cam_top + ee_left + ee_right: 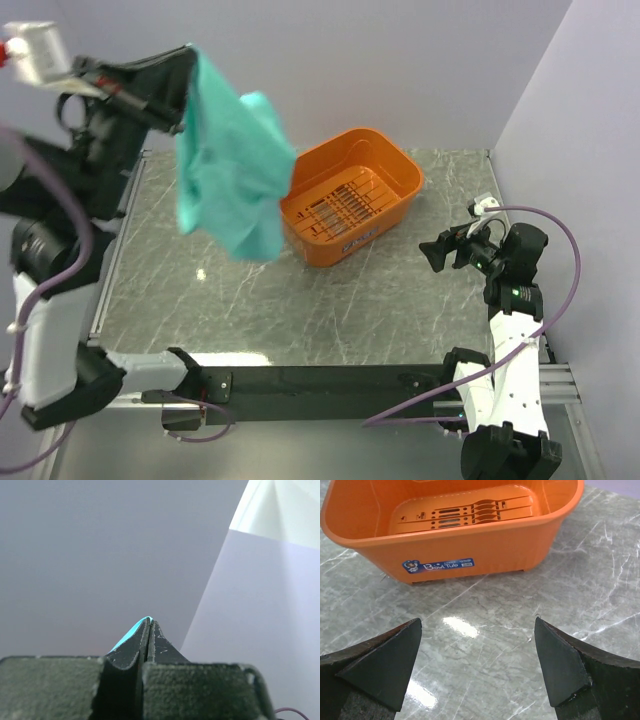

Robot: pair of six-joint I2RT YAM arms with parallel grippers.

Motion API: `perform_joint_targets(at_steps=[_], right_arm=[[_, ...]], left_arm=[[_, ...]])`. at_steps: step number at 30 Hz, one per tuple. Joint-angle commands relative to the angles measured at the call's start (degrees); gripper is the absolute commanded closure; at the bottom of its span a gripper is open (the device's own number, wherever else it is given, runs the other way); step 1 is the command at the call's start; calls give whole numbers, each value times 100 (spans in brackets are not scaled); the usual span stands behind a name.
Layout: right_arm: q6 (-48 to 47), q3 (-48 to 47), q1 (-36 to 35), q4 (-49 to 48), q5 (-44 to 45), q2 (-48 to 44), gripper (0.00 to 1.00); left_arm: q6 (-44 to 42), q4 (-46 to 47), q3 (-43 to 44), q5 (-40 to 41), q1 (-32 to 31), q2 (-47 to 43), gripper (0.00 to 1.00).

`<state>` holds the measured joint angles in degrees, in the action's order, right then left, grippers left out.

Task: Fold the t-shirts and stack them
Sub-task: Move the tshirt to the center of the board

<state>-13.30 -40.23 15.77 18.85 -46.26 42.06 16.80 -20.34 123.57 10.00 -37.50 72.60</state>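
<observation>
Left hand (pixel 188 68) is clenching limp teal t-shirt (pixel 230 170) high over table's (pixel 400 310) far-left corner; right hand (pixel 434 250) is hovering released near right edge.

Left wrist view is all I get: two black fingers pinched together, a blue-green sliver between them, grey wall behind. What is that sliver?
Observer: The edge of a teal t-shirt. The left gripper holds it high, so it hangs crumpled above the table.
Operator: Is anything else on that table?
Observer: An orange basket, with nothing in it, stands just right of the hanging cloth in the top view.
Operator: And the other arm?
Observer: The right gripper is open and holds nothing, low over the table, facing the basket.
</observation>
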Motion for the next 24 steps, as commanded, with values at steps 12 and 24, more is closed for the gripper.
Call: perform_joint_targets(at_steps=[12,24], right_arm=[[-796,-196,-30,400,-1271,171,1],[-1358,-1187,-934,979,-464,776,2]], left_arm=[[-317,-94,-3593,890,111,-1098,100],[122,214,-5832,-243,498,-1845,100]])
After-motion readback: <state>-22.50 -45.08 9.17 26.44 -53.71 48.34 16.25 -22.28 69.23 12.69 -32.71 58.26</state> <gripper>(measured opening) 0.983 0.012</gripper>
